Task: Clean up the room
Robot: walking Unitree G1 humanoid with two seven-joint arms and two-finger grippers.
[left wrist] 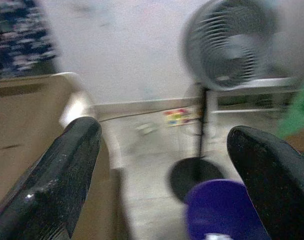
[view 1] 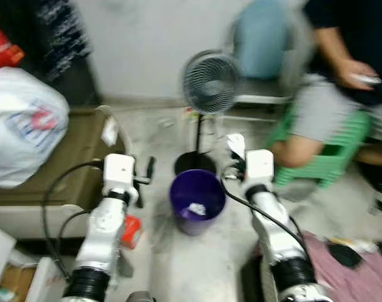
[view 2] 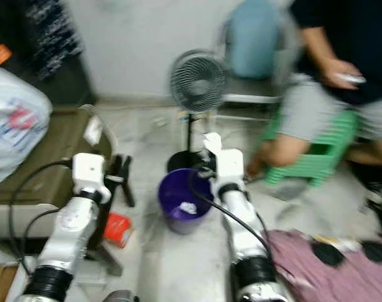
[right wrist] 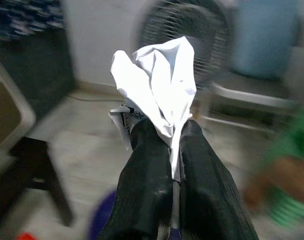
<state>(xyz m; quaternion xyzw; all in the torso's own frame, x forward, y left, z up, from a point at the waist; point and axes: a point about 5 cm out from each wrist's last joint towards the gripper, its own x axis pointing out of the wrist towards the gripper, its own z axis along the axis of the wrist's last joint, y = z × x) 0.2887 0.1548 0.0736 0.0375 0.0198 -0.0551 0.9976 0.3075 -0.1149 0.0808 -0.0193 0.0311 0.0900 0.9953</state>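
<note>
One crumpled paper (right wrist: 159, 85) is pinched in the right hand (right wrist: 173, 131) just above one purple bin (view 1: 197, 200) already holding one paper scrap (view 1: 196, 209); left hand (left wrist: 162, 165) is held wide, empty.

You had the purple bin (view 1: 197, 200) open-topped at centre frame, between both arms. Just behind it the fan (view 1: 209, 82) and its round black base (view 1: 194, 163) blocked the way forward. A brown box (view 1: 65, 157) hemmed the left side; a seated person (view 1: 342, 82) on a green stool (view 1: 329, 157) closed the upper right.
</note>
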